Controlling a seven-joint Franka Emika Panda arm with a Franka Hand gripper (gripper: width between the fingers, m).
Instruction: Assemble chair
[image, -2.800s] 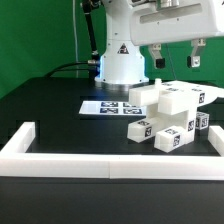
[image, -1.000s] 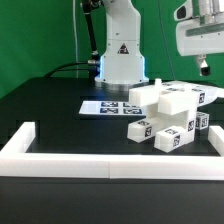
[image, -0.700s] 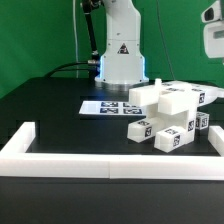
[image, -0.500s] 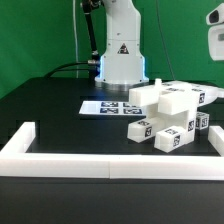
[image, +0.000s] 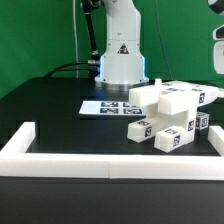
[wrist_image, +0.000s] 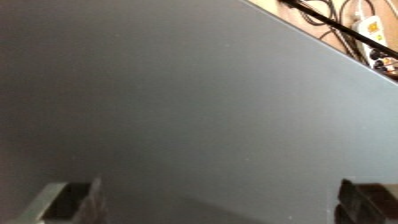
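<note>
Up by exterior view's right edge, spotted gripper gaping wide, holding nothing. Found chair parts heaped on table below, right of that view's centre, beside marker board. Figured short drop ahead.

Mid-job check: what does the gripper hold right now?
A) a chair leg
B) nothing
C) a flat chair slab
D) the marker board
B: in the wrist view the gripper is open, its fingers wide apart with only bare grey surface between them; the chair parts lie on the table.
</note>
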